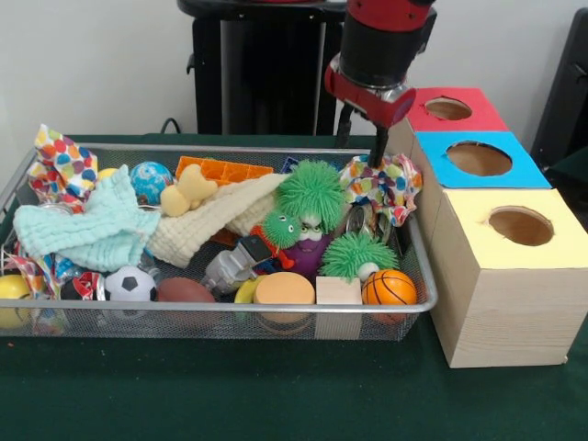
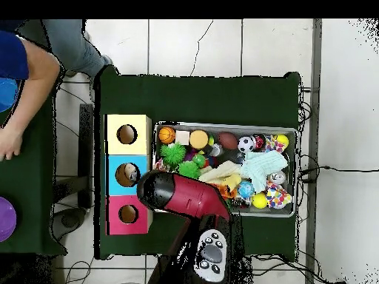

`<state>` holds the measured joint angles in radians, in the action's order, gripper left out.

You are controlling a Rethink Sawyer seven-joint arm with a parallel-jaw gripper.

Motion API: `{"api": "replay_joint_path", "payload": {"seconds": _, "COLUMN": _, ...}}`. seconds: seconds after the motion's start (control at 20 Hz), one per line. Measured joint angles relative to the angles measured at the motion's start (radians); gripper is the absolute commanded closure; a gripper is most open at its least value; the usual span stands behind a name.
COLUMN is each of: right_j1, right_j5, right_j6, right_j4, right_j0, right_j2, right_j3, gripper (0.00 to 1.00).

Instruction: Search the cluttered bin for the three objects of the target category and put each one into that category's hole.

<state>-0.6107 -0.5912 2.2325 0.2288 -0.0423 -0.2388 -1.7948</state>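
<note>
Silver mesh is your hazard: the bin (image 1: 37,323) rim sits just under the gripper (image 1: 367,147) at its far right corner, beside the red box's hole (image 1: 448,108), so a descent could snag wire or the polka-dot cloth (image 1: 384,186). You cannot tell its opening or load. The front view shows the dark tips; overhead, the arm (image 2: 181,194) hides them.

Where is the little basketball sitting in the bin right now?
In the front view, the basketball lies in the bin's near right corner, beside a pale wooden block, nearest the yellow-topped box.
</note>
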Motion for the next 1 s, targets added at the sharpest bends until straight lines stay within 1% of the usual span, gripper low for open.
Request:
{"api": "replay_joint_path", "payload": {"seconds": 0.1, "right_j1": -0.02, "right_j5": -0.058, "right_j6": 0.0, "right_j4": 0.0, "right_j0": 0.004, "right_j2": -0.002, "right_j3": 0.012, "gripper": 0.0}}
{"api": "replay_joint_path", "payload": {"seconds": 0.2, "right_j1": -0.032, "right_j5": -0.074, "right_j6": 0.0, "right_j4": 0.0, "right_j0": 0.007, "right_j2": -0.003, "right_j3": 0.022, "gripper": 0.0}}
{"api": "replay_joint_path", "payload": {"seconds": 0.5, "right_j1": -0.045, "right_j5": -0.036, "right_j6": 0.0, "right_j4": -0.001, "right_j0": 0.008, "right_j2": -0.012, "right_j3": 0.046, "gripper": 0.0}}
{"api": "replay_joint_path", "payload": {"seconds": 0.6, "right_j1": -0.041, "right_j5": -0.009, "right_j6": 0.0, "right_j4": -0.012, "right_j0": 0.005, "right_j2": -0.031, "right_j3": 0.06, "gripper": 0.0}}
{"api": "replay_joint_path", "payload": {"seconds": 0.7, "right_j1": -0.036, "right_j5": 0.007, "right_j6": 0.0, "right_j4": -0.03, "right_j0": 0.0, "right_j2": -0.046, "right_j3": 0.072, "gripper": 0.0}}
{"api": "replay_joint_path", "payload": {"seconds": 0.85, "right_j1": -0.025, "right_j5": 0.038, "right_j6": 0.0, "right_j4": -0.087, "right_j0": -0.012, "right_j2": -0.088, "right_j3": 0.106, "gripper": 0.0}}
{"api": "replay_joint_path", "payload": {"seconds": 1.0, "right_j1": -0.013, "right_j5": 0.06, "right_j6": 0.0, "right_j4": -0.176, "right_j0": -0.015, "right_j2": -0.136, "right_j3": 0.152, "gripper": 0.0}}
